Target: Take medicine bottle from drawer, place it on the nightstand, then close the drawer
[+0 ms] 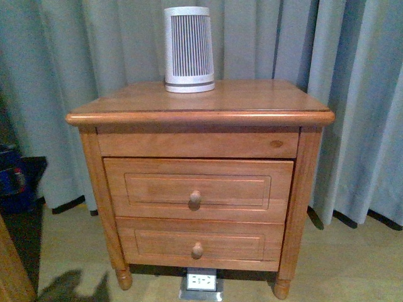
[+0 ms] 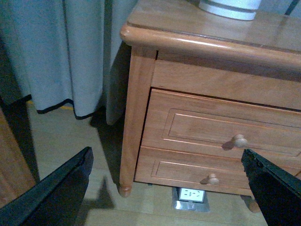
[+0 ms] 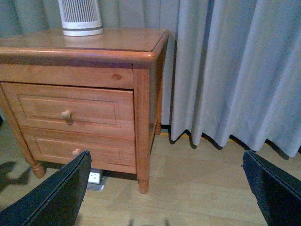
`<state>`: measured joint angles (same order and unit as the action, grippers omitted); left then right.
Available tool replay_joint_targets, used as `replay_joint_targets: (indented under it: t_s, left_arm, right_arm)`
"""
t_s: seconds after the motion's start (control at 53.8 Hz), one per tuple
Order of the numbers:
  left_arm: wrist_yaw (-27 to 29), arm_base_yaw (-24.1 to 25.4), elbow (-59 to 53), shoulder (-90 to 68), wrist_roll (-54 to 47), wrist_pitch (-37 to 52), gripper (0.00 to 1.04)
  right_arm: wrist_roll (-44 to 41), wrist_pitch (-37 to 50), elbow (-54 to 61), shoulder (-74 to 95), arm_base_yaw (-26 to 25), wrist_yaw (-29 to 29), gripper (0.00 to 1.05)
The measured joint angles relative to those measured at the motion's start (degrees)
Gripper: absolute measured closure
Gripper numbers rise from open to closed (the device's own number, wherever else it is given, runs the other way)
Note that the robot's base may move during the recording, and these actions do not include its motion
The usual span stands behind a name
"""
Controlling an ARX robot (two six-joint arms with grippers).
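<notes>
Drawer point(image 1: 198, 189): recessed panel, round knob point(image 1: 196, 197), contents hidden | nightstand point(image 1: 201, 104): honey wood, rounded edge | left gripper point(image 2: 167, 155), right gripper point(image 3: 167, 155): wide, empty

Left tool point(image 2: 167, 157) and right tool point(image 3: 167, 157), both open and empty.
I held each with its jaws spread wide, dark fingers point(image 2: 51, 193) well apart, nothing gripped between them and neither touching anything around.

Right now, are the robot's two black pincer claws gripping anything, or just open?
Left gripper: open, black jaws spread wide, holding nothing.
Right gripper: open, black jaws spread wide, holding nothing.
</notes>
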<state>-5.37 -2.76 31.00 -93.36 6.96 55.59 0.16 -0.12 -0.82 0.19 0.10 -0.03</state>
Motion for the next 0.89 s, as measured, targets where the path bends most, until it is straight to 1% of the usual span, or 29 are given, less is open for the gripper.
replay_joint_targets:
  t_s: [0.149,0.279,0.372,0.613,0.781,0.892]
  left_arm:
    - [2.2,-4.0,10.9,-12.3,0.3,0.9,0.07]
    - [2.7,-8.1,17.3,-19.3,0.9,1.6,0.07]
    - [2.8,-10.9,19.5,-23.0,1.9,2.5,0.07]
    - [2.4,-17.0,20.0,-28.2,3.4,5.2,0.07]
    - [3.0,-19.4,23.3,-32.8,3.3,5.1,0.07]
    - [4.1,-19.8,28.9,-37.7,2.4,3.2,0.07]
  right_arm:
    - [0.0,0.0,0.0,0.0,0.0,0.0,0.07]
    - [0.0,0.0,0.0,0.0,0.0,0.0,0.07]
    - [0.0,0.0,0.0,0.0,0.0,0.0,0.07]
    - [0.0,0.0,0.0,0.0,0.0,0.0,0.07]
    - [0.0,0.0,0.0,0.0,0.0,0.0,0.07]
    - [0.0,0.0,0.0,0.0,0.0,0.0,0.07]
